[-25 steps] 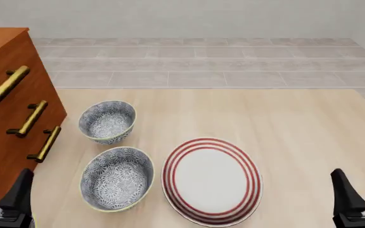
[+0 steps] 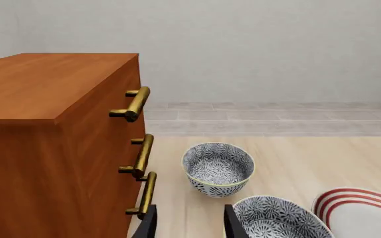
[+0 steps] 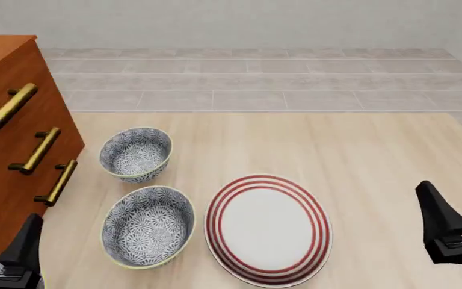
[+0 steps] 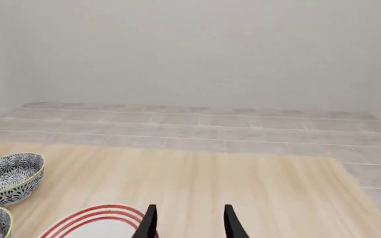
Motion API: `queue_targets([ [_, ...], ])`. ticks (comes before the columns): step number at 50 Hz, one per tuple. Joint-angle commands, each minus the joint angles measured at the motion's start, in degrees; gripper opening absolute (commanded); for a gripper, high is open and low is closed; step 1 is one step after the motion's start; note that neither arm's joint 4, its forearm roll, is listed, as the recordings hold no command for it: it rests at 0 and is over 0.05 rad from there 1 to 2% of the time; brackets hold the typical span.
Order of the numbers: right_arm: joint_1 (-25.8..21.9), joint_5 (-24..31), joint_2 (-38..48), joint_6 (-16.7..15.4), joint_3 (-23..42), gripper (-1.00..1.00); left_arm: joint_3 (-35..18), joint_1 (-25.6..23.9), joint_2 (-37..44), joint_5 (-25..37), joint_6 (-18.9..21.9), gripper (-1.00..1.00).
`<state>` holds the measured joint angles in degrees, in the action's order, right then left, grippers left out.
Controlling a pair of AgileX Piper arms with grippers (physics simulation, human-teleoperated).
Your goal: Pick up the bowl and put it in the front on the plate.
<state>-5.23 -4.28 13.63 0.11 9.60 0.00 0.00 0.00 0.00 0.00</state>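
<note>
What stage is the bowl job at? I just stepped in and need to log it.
Nothing is done yet: the front bowl sits on the table beside the empty plate. Nothing is in hand; the left pincer and right pincer are both open. Grasping, lifting and placing remain.

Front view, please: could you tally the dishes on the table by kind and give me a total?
Bowls: 3, the near bowl, the far bowl and one partly in view at the bottom left corner
Plates: 1, the plate
Total: 4
</note>
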Motion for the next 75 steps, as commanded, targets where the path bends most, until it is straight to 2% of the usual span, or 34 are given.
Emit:
queue_targets([
  [1, -4.24, -0.67, 9.58, -0.91, 7.88, 1.00, 0.00, 0.00, 0.00, 0.00, 0.00, 1.00],
  [9, -8.66, -1.69, 17.58, -2.35, 13.85, 1.00, 0.00, 0.00, 0.00, 0.00, 0.00, 1.00],
  [15, -11.91, -2.84, 21.95, -6.06, 16.21, 1.00, 0.00, 0.00, 0.00, 0.00, 0.00, 1.00],
  [23, -15.07, -3.29, 27.90, -5.77, 20.37, 1.00, 0.00, 0.00, 0.00, 0.00, 0.00, 1.00],
  [25, -16.56, -3.79, 29.72, -4.29, 21.20, 1.00, 0.00, 0.00, 0.00, 0.00, 0.00, 1.00],
  [28, -17.60, -4.60, 31.88, -5.40, 22.43, 1.00, 0.00, 0.00, 0.00, 0.00, 0.00, 1.00],
  [30, -17.67, -3.88, 33.90, -3.33, 24.45, 1.00, 0.00, 0.00, 0.00, 0.00, 0.00, 1.00],
  [31, -17.87, -4.00, 34.19, -3.65, 24.98, 1.00, 0.00, 0.00, 0.00, 0.00, 0.00, 1.00],
  [32, -18.73, -3.52, 35.94, -2.30, 26.46, 1.00, 0.00, 0.00, 0.00, 0.00, 0.00, 1.00],
  [35, -19.57, -3.86, 37.47, -1.36, 27.61, 1.00, 0.00, 0.00, 0.00, 0.00, 0.00, 1.00],
  [36, -20.17, -3.37, 38.65, -0.18, 28.69, 1.00, 0.00, 0.00, 0.00, 0.00, 0.00, 1.00],
  [38, -20.28, -4.00, 39.26, -1.28, 29.03, 1.00, 0.00, 0.00, 0.00, 0.00, 0.00, 1.00],
  [39, -20.92, -3.75, 40.30, -0.20, 29.74, 1.00, 0.00, 0.00, 0.00, 0.00, 0.00, 1.00],
  [42, -21.84, -4.34, 41.75, -0.65, 30.14, 1.00, 0.00, 0.00, 0.00, 0.00, 0.00, 1.00],
  [47, -23.73, -4.98, 44.91, -4.04, 32.66, 1.00, 0.00, 0.00, 0.00, 0.00, 0.00, 1.00],
  [55, -25.07, -3.62, 49.76, -3.50, 36.24, 1.00, 0.00, 0.00, 0.00, 0.00, 0.00, 1.00],
  [59, -24.84, -2.22, 52.78, -0.74, 38.67, 1.00, 0.00, 0.00, 0.00, 0.00, 0.00, 1.00],
  [71, -27.94, 0.40, 59.88, -2.19, 45.21, 1.00, 0.00, 0.00, 0.00, 0.00, 0.00, 1.00],
  [75, -27.07, 0.78, 61.45, -2.52, 47.03, 1.00, 0.00, 0.00, 0.00, 0.00, 0.00, 1.00],
])
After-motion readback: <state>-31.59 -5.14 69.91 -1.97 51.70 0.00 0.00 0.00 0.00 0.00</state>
